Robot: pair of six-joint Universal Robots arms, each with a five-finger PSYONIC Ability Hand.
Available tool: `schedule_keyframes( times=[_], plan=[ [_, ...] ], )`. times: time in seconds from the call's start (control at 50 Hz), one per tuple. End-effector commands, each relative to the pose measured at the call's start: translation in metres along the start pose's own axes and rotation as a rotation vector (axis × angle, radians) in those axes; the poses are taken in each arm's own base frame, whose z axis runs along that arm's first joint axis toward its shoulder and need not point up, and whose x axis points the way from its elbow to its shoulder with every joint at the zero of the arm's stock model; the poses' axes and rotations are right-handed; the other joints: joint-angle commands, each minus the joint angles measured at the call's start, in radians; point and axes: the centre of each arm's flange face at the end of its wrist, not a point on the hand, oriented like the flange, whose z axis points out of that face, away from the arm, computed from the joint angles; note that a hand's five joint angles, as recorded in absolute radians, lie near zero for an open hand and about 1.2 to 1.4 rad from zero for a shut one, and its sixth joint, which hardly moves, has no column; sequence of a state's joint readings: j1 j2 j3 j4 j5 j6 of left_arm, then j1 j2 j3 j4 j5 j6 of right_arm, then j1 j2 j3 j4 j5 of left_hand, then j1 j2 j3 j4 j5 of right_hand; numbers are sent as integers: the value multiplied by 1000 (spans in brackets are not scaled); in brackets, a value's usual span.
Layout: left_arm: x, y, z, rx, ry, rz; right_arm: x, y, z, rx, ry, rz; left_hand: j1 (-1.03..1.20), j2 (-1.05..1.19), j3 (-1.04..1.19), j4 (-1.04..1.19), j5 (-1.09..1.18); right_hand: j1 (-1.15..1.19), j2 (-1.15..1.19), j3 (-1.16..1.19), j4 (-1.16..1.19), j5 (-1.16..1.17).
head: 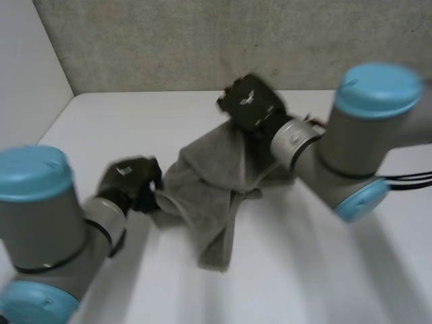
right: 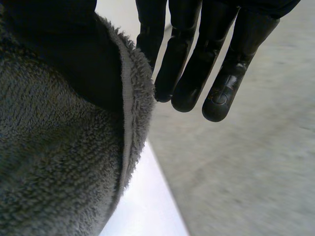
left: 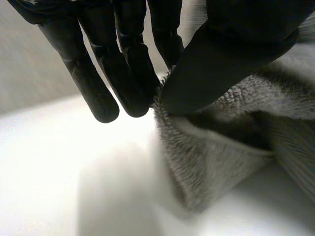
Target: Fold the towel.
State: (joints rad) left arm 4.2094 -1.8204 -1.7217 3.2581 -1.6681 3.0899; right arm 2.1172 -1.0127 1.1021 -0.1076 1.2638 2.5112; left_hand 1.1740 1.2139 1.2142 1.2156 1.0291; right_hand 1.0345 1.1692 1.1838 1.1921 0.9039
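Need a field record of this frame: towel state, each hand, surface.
towel: grey terry towel, bunched, held up between both hands, lower end on the table
left: left hand pinches a towel edge between thumb and fingers
right: right hand raised, holds the towel's upper part, hem by its fingers
surface: white table
fold: not yet folded flat

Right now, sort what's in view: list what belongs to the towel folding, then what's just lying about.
Job: grey towel; left hand, pinching one edge; right hand, holding the raised end.
Just there: white table; grey wall behind it.
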Motion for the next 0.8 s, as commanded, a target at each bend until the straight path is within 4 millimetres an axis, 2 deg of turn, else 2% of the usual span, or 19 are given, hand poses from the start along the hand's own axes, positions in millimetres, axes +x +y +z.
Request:
schedule_keyframes(
  times=[0.02,0.04,0.06,0.1,0.16,0.28,0.34,0.38,0.44,0.48,0.5,0.54,0.66,0.76,0.8],
  plan=[
    [-23,-53,-19,164,-70,98,55,-19,-32,-73,85,59,222,182,182,181,193,362,227,212,204,318],
    [-24,-64,-26,205,-76,109,64,-21,-41,-106,84,74,222,182,182,181,193,362,227,212,204,318],
    [-24,-64,-27,205,-76,109,70,-25,-50,-132,85,95,222,182,182,181,193,362,227,212,204,318],
    [-24,-80,-39,263,-75,112,75,-28,-57,-156,85,119,222,182,182,181,193,362,227,212,204,318],
    [-21,-85,-45,280,-38,117,76,-33,-67,-197,69,190,222,182,182,181,193,362,227,212,204,318],
    [-16,-83,-42,270,30,123,78,-30,-72,-242,59,278,222,182,182,181,193,362,227,212,204,318],
    [-18,-74,-32,235,46,121,77,-19,-69,-266,54,309,222,182,182,181,193,362,227,212,204,318],
    [-20,-54,-8,151,44,118,70,4,-59,-319,32,340,222,182,182,181,193,362,227,212,204,318],
    [-22,-47,4,123,41,115,65,13,-53,-333,18,348,222,182,182,181,193,362,227,212,204,318],
    [-28,-36,26,78,26,108,60,29,-42,-355,10,370,222,182,182,181,193,362,227,212,204,318],
    [-28,-36,26,78,26,108,60,30,-42,-355,10,370,222,182,182,181,193,362,227,212,204,318],
    [-39,-30,44,53,1,96,56,44,-35,-371,11,400,222,182,182,181,193,362,227,212,204,318],
    [-45,-29,49,45,-14,88,53,51,-31,-357,28,411,222,182,182,181,193,362,227,212,204,318],
    [-40,-30,43,45,-2,73,57,42,-24,-273,57,394,222,182,182,181,193,362,227,212,204,318],
    [-36,-29,34,27,11,60,60,39,-20,-234,70,385,222,182,182,181,193,362,227,212,204,318]
  ],
)
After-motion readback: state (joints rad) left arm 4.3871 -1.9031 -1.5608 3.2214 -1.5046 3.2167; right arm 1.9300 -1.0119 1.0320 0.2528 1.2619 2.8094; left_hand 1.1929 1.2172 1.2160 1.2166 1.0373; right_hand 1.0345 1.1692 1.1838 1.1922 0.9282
